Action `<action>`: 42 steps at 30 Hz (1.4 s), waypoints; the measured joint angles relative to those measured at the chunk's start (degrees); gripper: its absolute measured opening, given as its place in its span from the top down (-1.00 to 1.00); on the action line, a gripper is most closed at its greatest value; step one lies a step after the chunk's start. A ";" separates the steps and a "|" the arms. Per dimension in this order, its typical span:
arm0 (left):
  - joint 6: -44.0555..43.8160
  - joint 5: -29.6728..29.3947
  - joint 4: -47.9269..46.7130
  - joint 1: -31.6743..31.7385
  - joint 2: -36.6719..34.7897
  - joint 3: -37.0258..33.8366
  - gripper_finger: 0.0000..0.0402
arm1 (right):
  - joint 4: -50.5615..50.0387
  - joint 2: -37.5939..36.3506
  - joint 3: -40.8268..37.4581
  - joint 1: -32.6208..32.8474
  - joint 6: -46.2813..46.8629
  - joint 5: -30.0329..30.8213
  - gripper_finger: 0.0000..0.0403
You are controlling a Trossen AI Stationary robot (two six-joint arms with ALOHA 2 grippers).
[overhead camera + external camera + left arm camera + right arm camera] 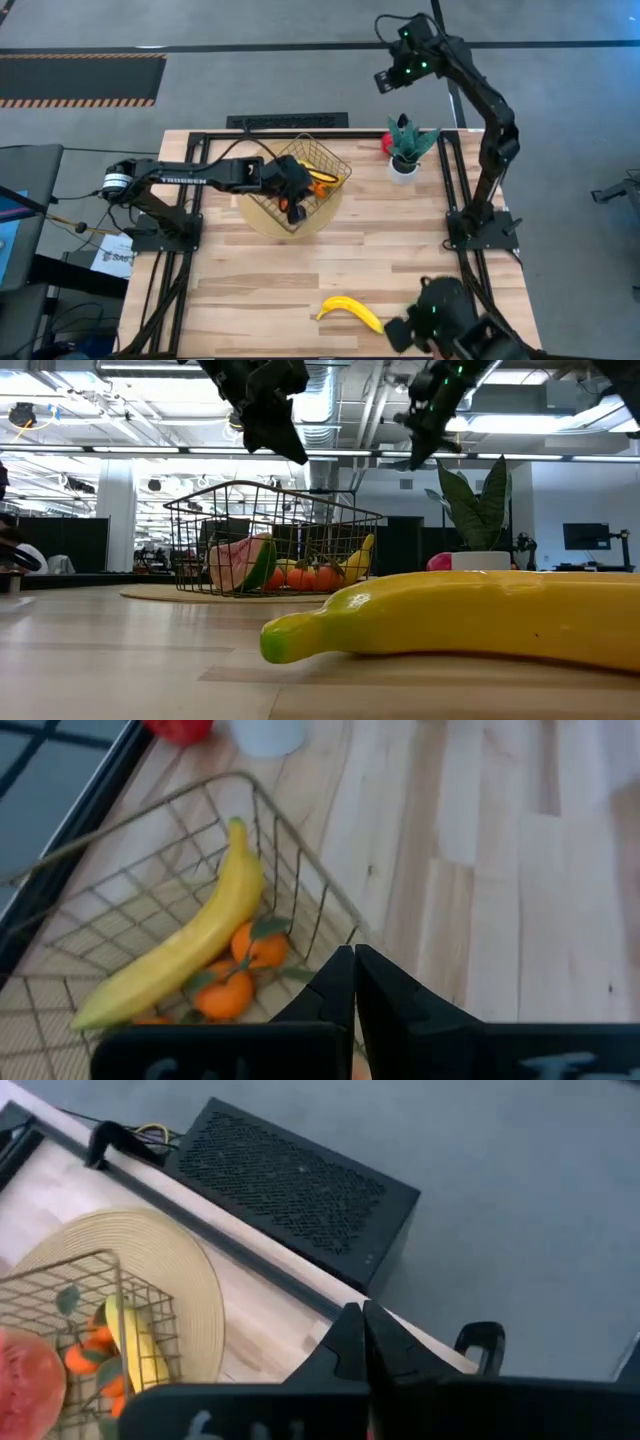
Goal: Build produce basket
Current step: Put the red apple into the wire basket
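Observation:
The wire basket [312,178] stands on a round tan mat [262,222] at the table's far middle. In it lie a yellow banana [190,950], small orange pieces with green leaves [240,975] and a pink-and-green slice [245,565]. A second banana [350,312] lies on its side on the bare wood by the near edge. A red fruit [386,143] sits beside the plant pot. My left gripper [296,200] hangs shut and empty above the basket. My right gripper [384,80] is shut and empty, raised beyond the table's far edge.
A green potted plant in a white pot [408,150] stands at the far right of the table. A black perforated box [290,1190] lies on the floor behind the far edge. A dark device [440,318] sits at the near right corner. Bare wood stretches between the mat and the near banana.

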 joint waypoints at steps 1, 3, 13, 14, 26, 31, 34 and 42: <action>-0.53 -0.05 -0.22 0.18 0.00 0.00 1.00 | 0.06 0.82 0.00 -0.89 0.18 -0.85 1.00; -1.20 -0.10 -0.29 0.31 0.00 0.00 1.00 | -0.11 3.10 0.00 -2.15 0.26 -1.20 1.00; -0.48 -0.86 -1.98 0.50 0.00 0.00 1.00 | -4.65 14.14 -0.11 0.49 0.46 5.79 1.00; -0.06 -0.87 -2.45 0.55 0.00 0.00 1.00 | -5.84 14.61 -0.11 0.81 0.48 7.42 1.00; 2.83 -0.57 -2.94 0.55 0.00 -0.02 1.00 | -6.25 15.60 0.00 6.32 3.07 9.48 1.00; 3.22 1.42 -3.16 0.55 0.00 -0.04 1.00 | -7.30 15.56 0.00 8.31 3.93 8.14 1.00; 3.38 2.23 -3.16 0.57 0.00 -0.04 1.00 | -6.39 15.56 0.00 9.48 4.31 8.22 1.00; 3.40 3.45 -3.16 0.57 0.00 -0.04 1.00 | -6.10 16.06 0.00 10.10 8.66 10.28 1.00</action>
